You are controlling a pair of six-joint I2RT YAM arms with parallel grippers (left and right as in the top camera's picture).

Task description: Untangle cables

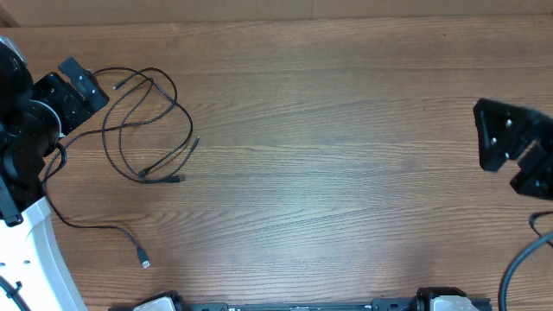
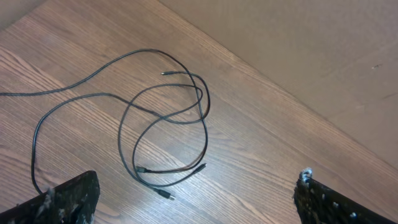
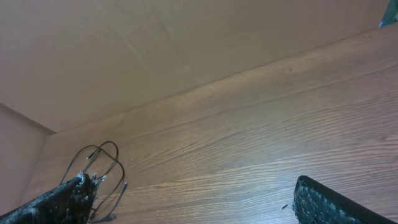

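The cables (image 1: 147, 125) are thin black cords lying in loose overlapping loops on the wooden table at the far left. They show spread out in the left wrist view (image 2: 168, 124), with small plug ends near the loops. One strand runs down to a pale-tipped plug (image 1: 144, 259). My left gripper (image 1: 73, 91) is open and empty, just left of the loops; its fingers (image 2: 193, 205) sit apart above the table. My right gripper (image 1: 510, 147) is open and empty at the far right (image 3: 193, 202), far from the cables, which show small in its view (image 3: 102, 165).
A tan wall or board (image 2: 298, 37) borders the table's far edge. The left arm's white forearm reaches in at the lower left. A thick black robot wire (image 1: 518, 268) hangs at the lower right.
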